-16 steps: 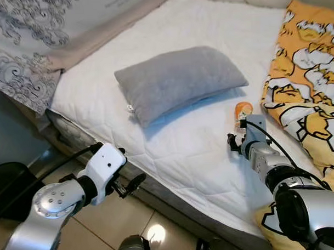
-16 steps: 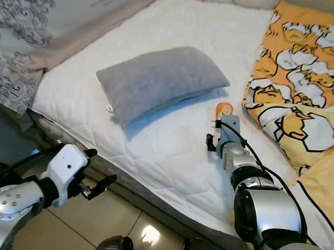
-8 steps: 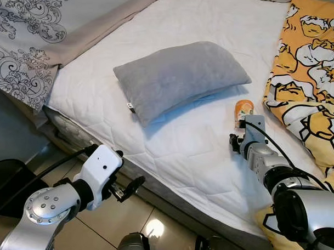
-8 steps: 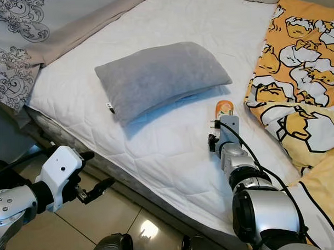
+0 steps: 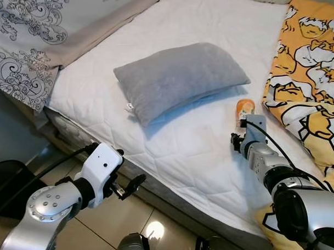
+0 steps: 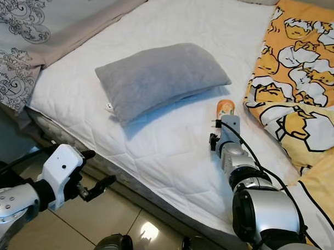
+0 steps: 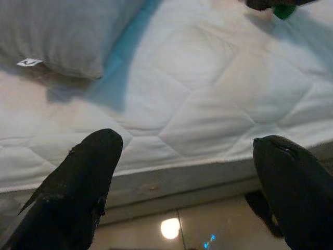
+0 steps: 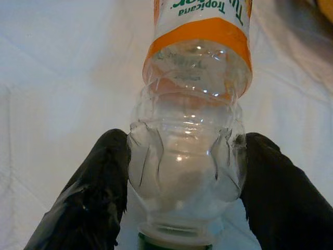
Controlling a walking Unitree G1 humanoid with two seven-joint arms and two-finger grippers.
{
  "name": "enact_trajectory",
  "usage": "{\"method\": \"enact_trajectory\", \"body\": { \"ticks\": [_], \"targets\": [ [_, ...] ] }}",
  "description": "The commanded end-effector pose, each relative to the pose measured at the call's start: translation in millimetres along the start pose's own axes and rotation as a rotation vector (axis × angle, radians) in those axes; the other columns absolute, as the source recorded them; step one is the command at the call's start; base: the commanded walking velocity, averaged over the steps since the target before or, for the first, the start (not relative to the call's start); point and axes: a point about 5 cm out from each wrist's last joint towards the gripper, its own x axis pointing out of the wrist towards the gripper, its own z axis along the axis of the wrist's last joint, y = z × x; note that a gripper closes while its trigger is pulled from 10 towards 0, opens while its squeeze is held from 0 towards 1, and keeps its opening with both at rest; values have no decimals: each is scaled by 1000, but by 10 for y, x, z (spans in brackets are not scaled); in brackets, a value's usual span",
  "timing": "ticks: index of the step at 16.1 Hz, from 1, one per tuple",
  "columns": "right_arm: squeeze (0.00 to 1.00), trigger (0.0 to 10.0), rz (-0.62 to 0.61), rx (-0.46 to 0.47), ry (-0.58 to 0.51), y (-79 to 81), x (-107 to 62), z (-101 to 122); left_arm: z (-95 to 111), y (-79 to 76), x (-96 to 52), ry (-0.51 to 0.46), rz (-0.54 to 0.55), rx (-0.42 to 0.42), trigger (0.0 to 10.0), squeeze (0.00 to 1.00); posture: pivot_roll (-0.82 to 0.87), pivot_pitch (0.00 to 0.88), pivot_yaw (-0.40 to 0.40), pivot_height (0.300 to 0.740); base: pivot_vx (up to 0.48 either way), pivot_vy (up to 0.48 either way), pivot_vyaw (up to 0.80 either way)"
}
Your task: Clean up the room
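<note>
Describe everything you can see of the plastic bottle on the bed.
The plastic bottle is clear, crumpled and looks empty, with an orange-and-white Tropicana label and a green cap. It lies on the white quilted mattress, between the grey pillow and the yellow duck blanket. The right gripper has a finger on each side of it near the cap end.

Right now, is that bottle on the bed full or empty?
Empty: the bottle looks clear and dented between the right gripper's fingers, no juice visible.

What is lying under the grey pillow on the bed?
The grey pillow rests directly on the white mattress. Anything beneath its middle is covered, so I cannot tell.
</note>
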Motion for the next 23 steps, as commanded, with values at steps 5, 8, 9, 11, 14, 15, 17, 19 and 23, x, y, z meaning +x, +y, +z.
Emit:
{"method": "enact_trajectory", "body": {
  "ticks": [5, 8, 9, 11, 14, 15, 17, 19, 23],
  "targets": [
    [0, 0, 43, 58, -94, -60, -33, -103, -128, 117, 309, 6, 130, -34, 10000, 0, 139, 0, 4, 740, 0, 0, 0],
    [0, 0, 59, 84, -217, -153, -149, -178, 24, 539, 725, -72, 365, -31, 10000, 0, 79, 0, 25, 740, 0, 0, 0],
    [0, 0, 62, 83, -233, -159, -168, -182, 65, 605, 773, -89, 396, -27, 10000, 0, 74, 0, 27, 740, 0, 0, 0],
    [0, 0, 53, 14, -301, -180, -301, -233, 331, 982, 976, -164, 463, -94, 10000, 0, 30, 0, 40, 740, 0, 0, 0],
    [0, 0, 66, 106, -391, -157, -478, -216, 298, 993, 1003, -154, 378, -70, 10000, 0, 21, 0, 44, 740, 0, 0, 0],
    [0, 0, 76, 115, -427, -131, -540, -179, 204, 902, 960, -136, 311, -88, 10000, 0, 17, 0, 44, 740, 0, 0, 0],
    [0, 0, 148, 165, -433, -13, -662, -132, 16, 736, 832, -138, 304, -60, 10000, 0, 21, 0, 31, 740, 0, 0, 0],
    [0, 0, 198, 149, -441, 108, -745, -96, -69, 791, 643, -185, 448, -78, 10000, 0, 30, 0, 19, 740, 0, 0, 0],
    [0, 0, 216, 82, -376, 181, -768, -193, 53, 1270, 458, -303, 747, -242, 10000, 0, 57, 0, -8, 740, 0, 0, 0]
  ]
}}
